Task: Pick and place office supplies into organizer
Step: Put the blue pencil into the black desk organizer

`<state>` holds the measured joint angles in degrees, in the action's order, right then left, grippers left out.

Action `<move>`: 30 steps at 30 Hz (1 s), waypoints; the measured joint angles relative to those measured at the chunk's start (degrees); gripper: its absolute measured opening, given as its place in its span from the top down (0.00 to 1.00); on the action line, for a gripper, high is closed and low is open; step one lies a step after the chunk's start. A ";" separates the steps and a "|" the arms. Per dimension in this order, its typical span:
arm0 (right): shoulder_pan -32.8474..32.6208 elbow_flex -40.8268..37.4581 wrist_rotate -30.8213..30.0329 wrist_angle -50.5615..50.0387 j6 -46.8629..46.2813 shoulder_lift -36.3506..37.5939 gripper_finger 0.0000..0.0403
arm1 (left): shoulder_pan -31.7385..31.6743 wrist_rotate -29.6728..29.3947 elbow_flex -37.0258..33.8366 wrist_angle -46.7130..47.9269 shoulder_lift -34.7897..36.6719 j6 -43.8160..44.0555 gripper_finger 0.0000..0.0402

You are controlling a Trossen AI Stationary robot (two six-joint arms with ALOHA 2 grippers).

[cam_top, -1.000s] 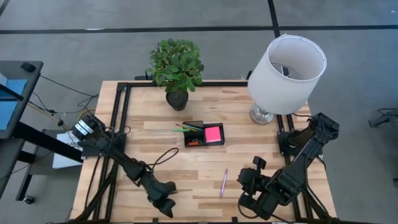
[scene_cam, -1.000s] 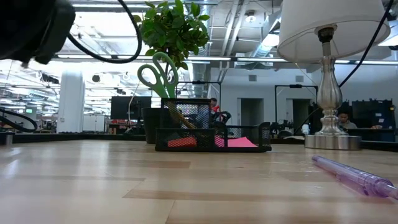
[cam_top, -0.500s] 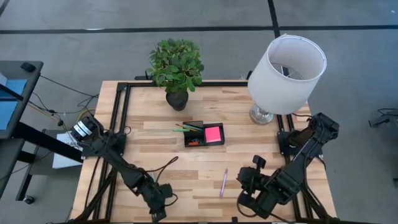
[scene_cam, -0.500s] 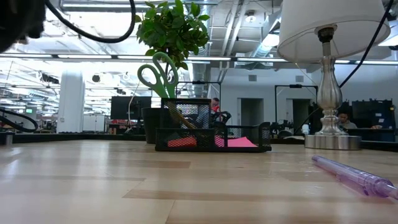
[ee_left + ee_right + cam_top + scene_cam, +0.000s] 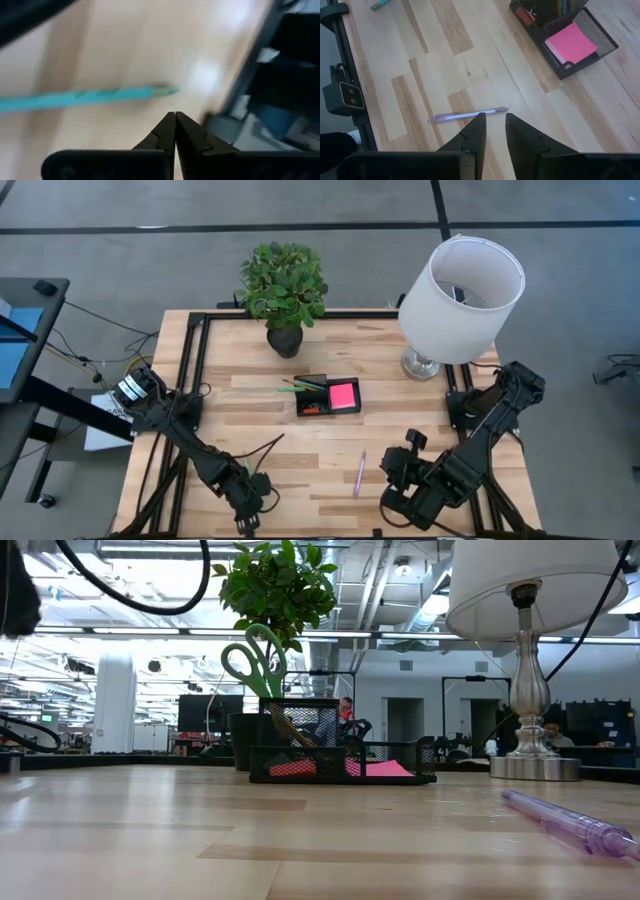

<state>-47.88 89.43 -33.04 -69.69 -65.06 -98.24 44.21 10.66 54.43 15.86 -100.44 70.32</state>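
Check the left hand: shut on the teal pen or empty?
Shut and empty. The left hand has its fingers pressed together, and the teal pen lies on the table beyond them, untouched.

High view overhead, facing straight down. Low view at tabletop level, facing across toward organizer. Right wrist view, angled down, shares organizer and purple pen.

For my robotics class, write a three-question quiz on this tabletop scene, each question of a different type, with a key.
1. True or false: the pink sticky-note pad lies inside the organizer.
2. Multiple choice: the purple pen lies (A) in the organizer, (B) on the bare table near the right gripper, (C) under the lamp.
3. Fill in: the left gripper has its fingers ____, with a teal pen on the wood beyond its tips.

Key: 1 true; 2 B; 3 shut.
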 joint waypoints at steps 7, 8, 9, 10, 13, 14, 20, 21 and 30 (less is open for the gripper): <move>0.00 0.00 -0.01 -0.21 -0.05 0.00 0.83 | -0.70 -0.46 -0.07 6.33 0.00 -2.84 1.00; 0.00 0.00 0.01 -0.22 -0.09 0.00 0.83 | -1.18 -0.79 -0.07 6.39 0.00 -3.69 1.00; 0.00 0.00 -0.01 -0.22 -0.36 0.00 0.83 | -1.73 -1.52 -0.07 6.58 0.00 -4.18 1.00; 0.00 0.00 -0.04 -0.27 -0.84 0.00 0.83 | -2.37 -2.46 -0.07 6.60 0.00 -4.71 1.00; 0.00 0.00 -0.25 -0.37 -1.37 0.00 0.83 | -4.93 -4.87 -0.07 6.56 0.00 -6.63 1.00; 0.00 0.00 -0.25 -0.38 -1.39 0.00 0.83 | -5.98 -5.30 -0.07 6.58 0.00 -7.38 1.00; -0.52 0.00 -0.25 -0.49 -1.61 0.00 0.83 | -13.31 -7.22 -0.07 6.71 0.00 -12.30 1.00; -0.52 0.00 -0.25 -0.65 -2.04 0.00 0.83 | -14.43 -7.23 -0.07 6.68 0.00 -13.37 1.00; -0.50 0.00 -0.41 -1.88 -2.62 0.00 0.83 | -21.62 -8.42 -0.07 0.77 0.00 -28.69 1.00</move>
<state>-48.38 89.43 -33.45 -71.57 -67.68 -98.24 22.59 2.23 54.37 16.63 -100.44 41.63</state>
